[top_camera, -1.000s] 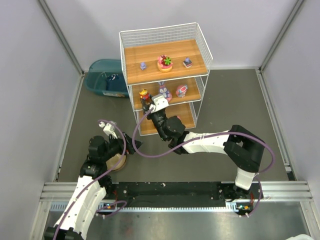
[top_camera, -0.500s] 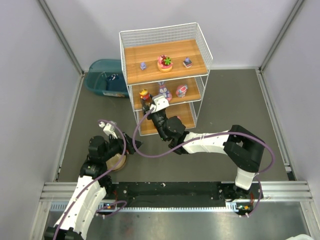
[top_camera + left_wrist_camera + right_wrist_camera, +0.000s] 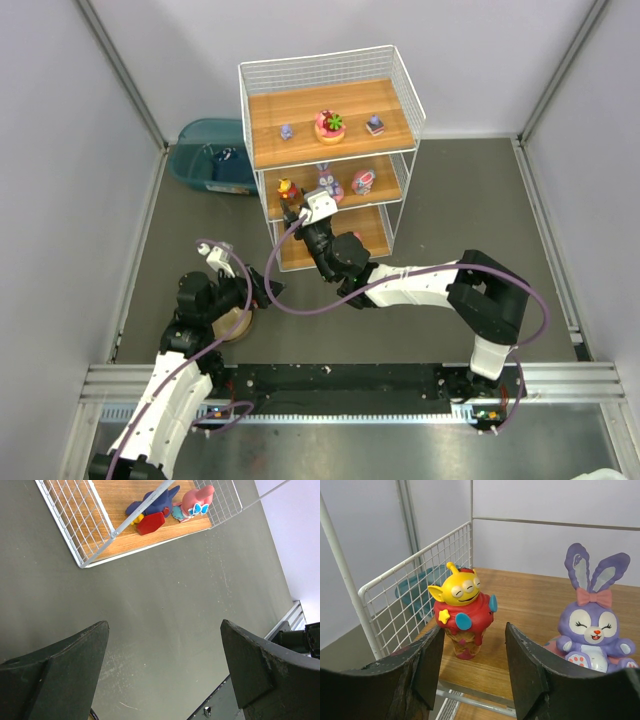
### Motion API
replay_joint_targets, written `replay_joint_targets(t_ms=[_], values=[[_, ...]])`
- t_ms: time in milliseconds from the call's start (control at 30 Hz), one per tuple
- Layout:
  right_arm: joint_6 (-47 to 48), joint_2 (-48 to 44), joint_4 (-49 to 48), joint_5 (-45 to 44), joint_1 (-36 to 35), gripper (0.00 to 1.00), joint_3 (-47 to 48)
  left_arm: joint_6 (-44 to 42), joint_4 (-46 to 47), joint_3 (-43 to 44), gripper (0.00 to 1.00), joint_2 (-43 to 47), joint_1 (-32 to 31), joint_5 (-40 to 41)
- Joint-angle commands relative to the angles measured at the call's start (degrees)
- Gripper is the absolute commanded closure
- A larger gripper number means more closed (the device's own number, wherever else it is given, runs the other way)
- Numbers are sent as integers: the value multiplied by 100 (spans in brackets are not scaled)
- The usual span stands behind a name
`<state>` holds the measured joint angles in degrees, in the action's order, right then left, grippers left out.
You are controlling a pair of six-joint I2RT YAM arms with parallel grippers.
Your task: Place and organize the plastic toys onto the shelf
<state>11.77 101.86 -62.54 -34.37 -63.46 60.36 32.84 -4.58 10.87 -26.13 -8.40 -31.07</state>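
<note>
The shelf (image 3: 300, 108) stands at the back. Its top board holds a pink flower-topped disc (image 3: 330, 125) between two tiny figurines. The middle board holds a yellow-and-red alien cone toy (image 3: 286, 187), a purple-eared bunny (image 3: 325, 180) and a pink toy (image 3: 363, 182). My right gripper (image 3: 300, 213) is open at the front edge of the middle board. In the right wrist view the alien cone (image 3: 462, 615) stands free beyond the open fingers, with the bunny (image 3: 592, 625) to its right. My left gripper (image 3: 258, 290) is open and empty above the floor. Its wrist view shows a blue-and-red toy (image 3: 150, 510) and a pink toy (image 3: 195, 502) on the bottom board.
A teal bin (image 3: 212, 155) sits left of the shelf. A tan round bowl (image 3: 235, 322) lies under the left arm. Grey walls close in both sides, and a metal rail runs along the near edge.
My right gripper has stayed at the front edge of the middle board, with the alien cone toy standing there. The left arm has not moved.
</note>
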Motion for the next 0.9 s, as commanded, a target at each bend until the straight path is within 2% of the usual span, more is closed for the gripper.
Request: replay_joint_targets(t_ms=[0,200,533,867], values=[[-96,35,-153,-8,53,48,11,-94,291,2,1,-6,-12,-57],[-114,0,-144,44,62,47,-24,-93,300,-6,1,3,-21,-57],[-149,-79,-179,167,44,40,-129,-93,273,11,1,3,-12,-66],[159,-553,-21,176,-219,32,-445,-85,142,73,1,3,-12,-57]])
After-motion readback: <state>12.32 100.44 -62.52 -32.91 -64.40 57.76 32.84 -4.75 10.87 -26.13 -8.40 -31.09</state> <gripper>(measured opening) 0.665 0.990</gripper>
